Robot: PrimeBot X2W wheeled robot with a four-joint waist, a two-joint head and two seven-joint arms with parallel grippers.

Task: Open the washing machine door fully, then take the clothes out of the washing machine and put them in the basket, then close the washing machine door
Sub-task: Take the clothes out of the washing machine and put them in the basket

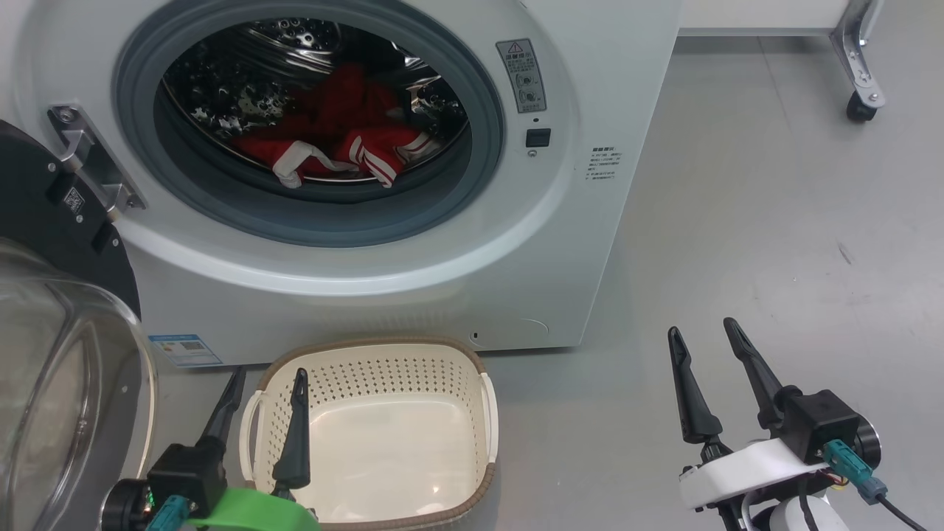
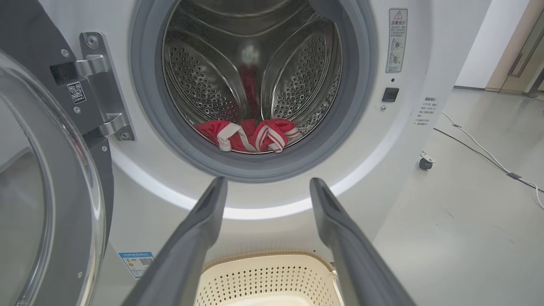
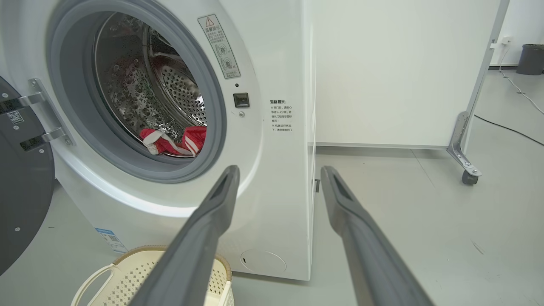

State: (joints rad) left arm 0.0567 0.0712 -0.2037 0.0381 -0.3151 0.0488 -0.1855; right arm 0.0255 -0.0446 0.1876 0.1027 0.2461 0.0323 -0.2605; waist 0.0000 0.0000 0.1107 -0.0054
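Observation:
The white washing machine (image 1: 413,280) (image 2: 140,195) (image 3: 272,170) stands with its black, glass-domed door (image 1: 51,324) (image 2: 42,178) (image 3: 21,191) swung wide on the left hinge. Red clothes with white stripes (image 1: 332,144) (image 2: 250,135) (image 3: 174,142) lie at the front of the steel drum. The cream basket (image 1: 376,428) (image 2: 272,276) (image 3: 123,276) sits empty on the floor below the opening. My left gripper (image 1: 269,380) (image 2: 267,185) is open over the basket's left rim, holding nothing. My right gripper (image 1: 700,332) (image 3: 278,172) is open over the floor, right of the machine's corner.
Grey floor (image 1: 774,221) stretches to the right of the machine. A white panel on a wheeled metal foot (image 1: 859,103) (image 3: 467,174) stands behind. Cables (image 2: 488,157) run across the floor farther right, and a dark bin (image 3: 531,59) sits at the far wall.

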